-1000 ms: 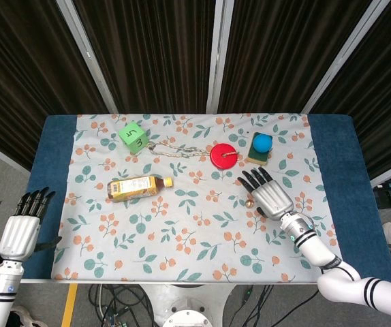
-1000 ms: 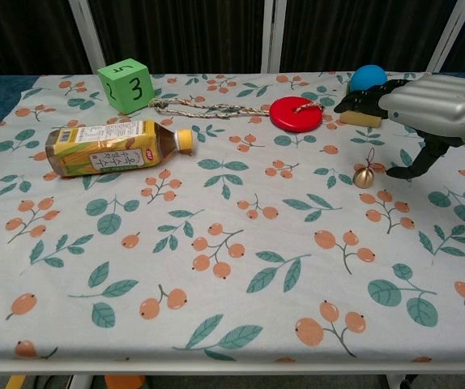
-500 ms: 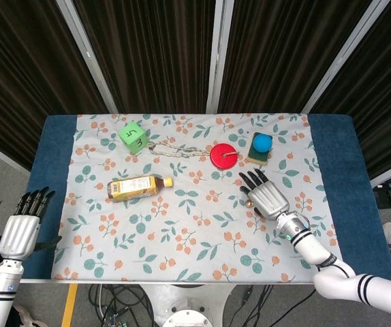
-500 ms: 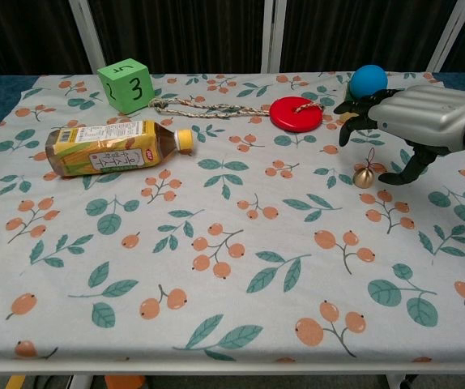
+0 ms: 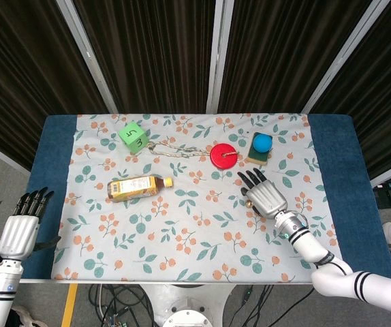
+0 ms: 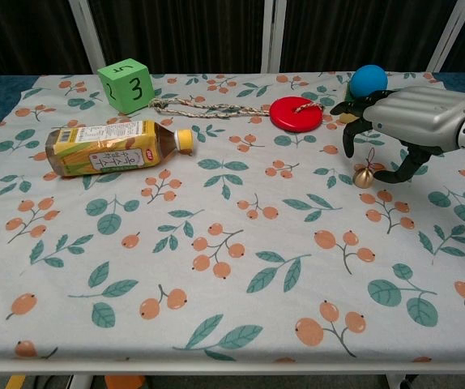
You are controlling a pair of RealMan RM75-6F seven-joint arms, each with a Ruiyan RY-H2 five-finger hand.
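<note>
Both my hands hold nothing: my right hand [image 6: 415,121] arches, fingers spread, beside the small gold bell [image 6: 364,176] at far right; my left hand [image 5: 20,228] hangs open off the table's [image 5: 51,146] near-left edge.

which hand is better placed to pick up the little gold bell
The right hand. It hovers just right of the bell, fingers spread and curling down around it, holding nothing. The left hand hangs off the table's left edge, with the bottle and most of the cloth between.
</note>
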